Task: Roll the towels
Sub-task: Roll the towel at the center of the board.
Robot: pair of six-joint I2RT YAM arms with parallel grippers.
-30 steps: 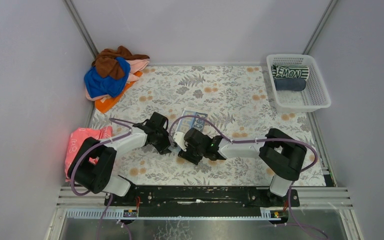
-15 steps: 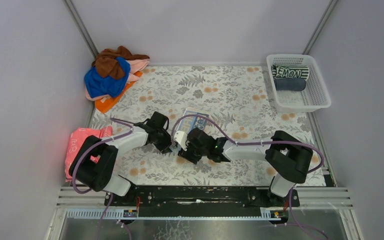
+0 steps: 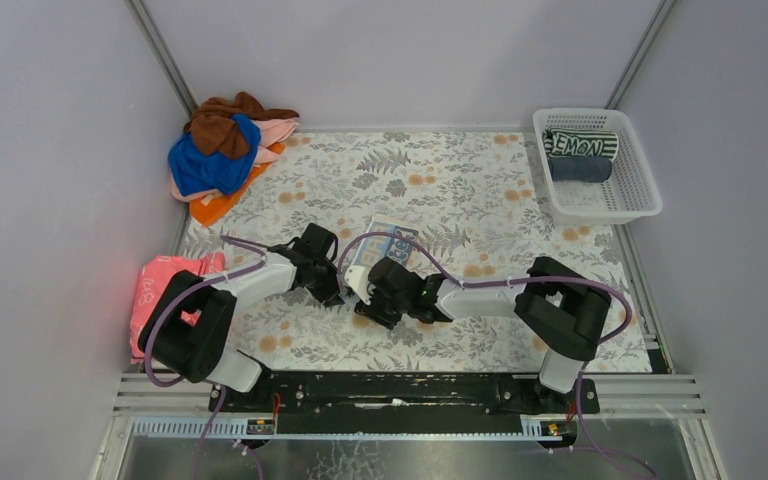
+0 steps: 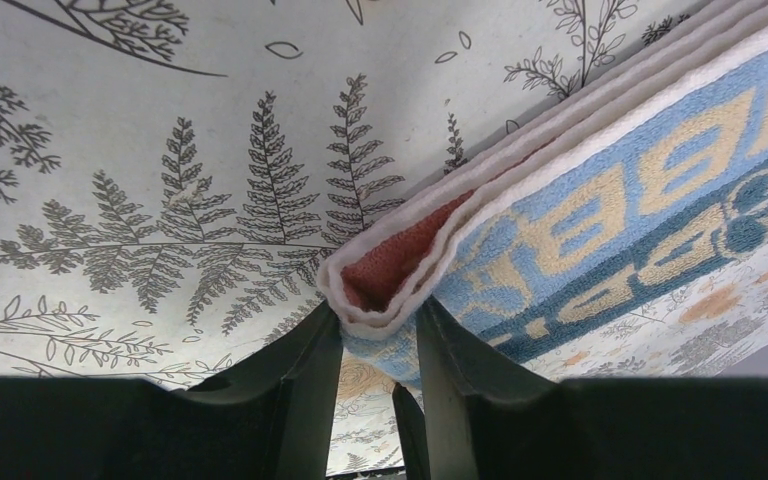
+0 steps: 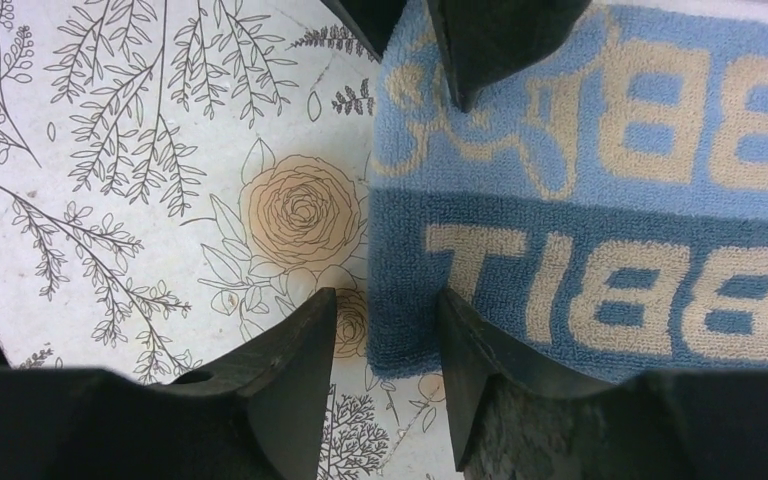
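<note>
A folded blue towel with tan lettering lies on the floral mat at mid-table. My left gripper is shut on its near-left corner; in the left wrist view the fingers pinch the folded white and red edge. My right gripper is beside it, at the towel's near edge. In the right wrist view its fingers straddle the flat blue corner with a gap on the left, open. The left gripper's fingertips show at the top of that view.
A heap of brown, blue, pink and orange towels lies at the back left. A pink towel lies at the left edge. A white basket at the back right holds a striped roll and a dark blue roll.
My right arm has shifted slightly, and its gripper has edged left towards the towel's near corner. The left gripper has held its place on the towel.
</note>
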